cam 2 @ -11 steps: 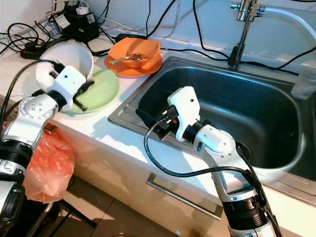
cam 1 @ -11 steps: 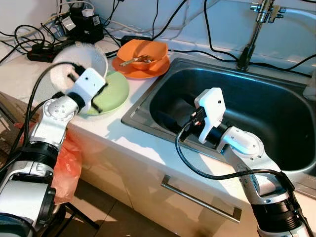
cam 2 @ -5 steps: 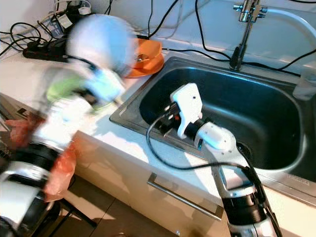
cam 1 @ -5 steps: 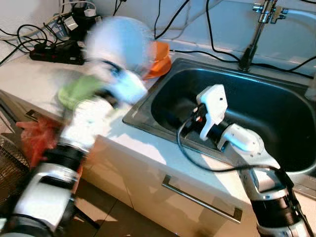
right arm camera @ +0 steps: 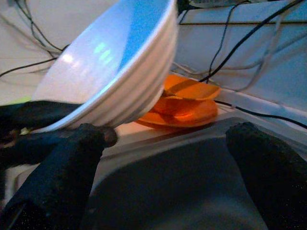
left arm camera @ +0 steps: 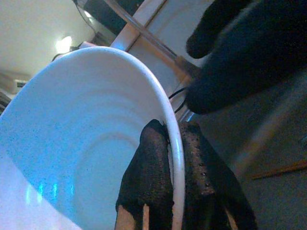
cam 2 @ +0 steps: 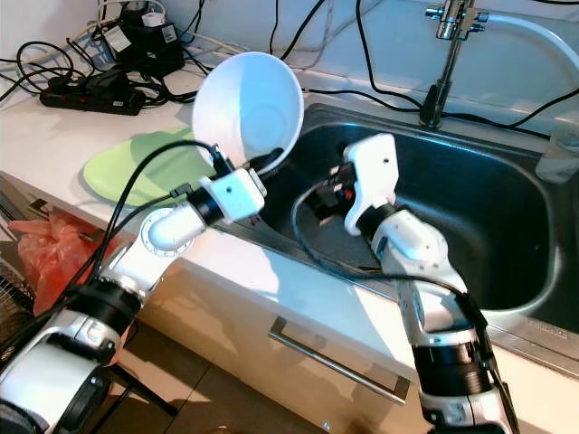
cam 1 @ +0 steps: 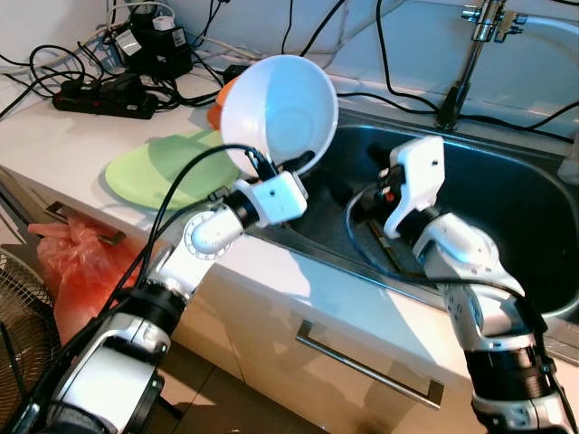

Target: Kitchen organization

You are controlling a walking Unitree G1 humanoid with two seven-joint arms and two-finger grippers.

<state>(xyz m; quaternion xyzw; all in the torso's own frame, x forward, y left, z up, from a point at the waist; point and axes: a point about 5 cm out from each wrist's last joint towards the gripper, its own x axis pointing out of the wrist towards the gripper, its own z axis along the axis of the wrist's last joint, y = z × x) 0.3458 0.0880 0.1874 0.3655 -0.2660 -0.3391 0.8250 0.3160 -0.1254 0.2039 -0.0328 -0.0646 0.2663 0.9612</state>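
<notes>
From the head cameras I see the left pincer (cam 1: 282, 172) clamped on the lower rim of the white bowl (cam 1: 280, 113), which hangs tilted in the air above the near left corner of the sink (cam 1: 507, 172). The green plate (cam 1: 163, 172) lies bare on the bench (cam 1: 63, 136), with the orange dishes (right arm camera: 184, 103) partly hidden behind the bowl. The right pincer (cam 2: 330, 194) hangs over the left part of the basin, just beside the bowl, holding nothing.

In the left wrist view, two black fingers (left arm camera: 153, 177) pinch the bowl's rim, one inside and one outside.

In the right wrist view, my right fingers (right arm camera: 72, 163) stand well apart, and the bowl sits just past them above the sink edge.

I judge the job as barely begun: one bowl is lifted and not yet set down, while the plate and the orange dishes wait on the bench
</notes>
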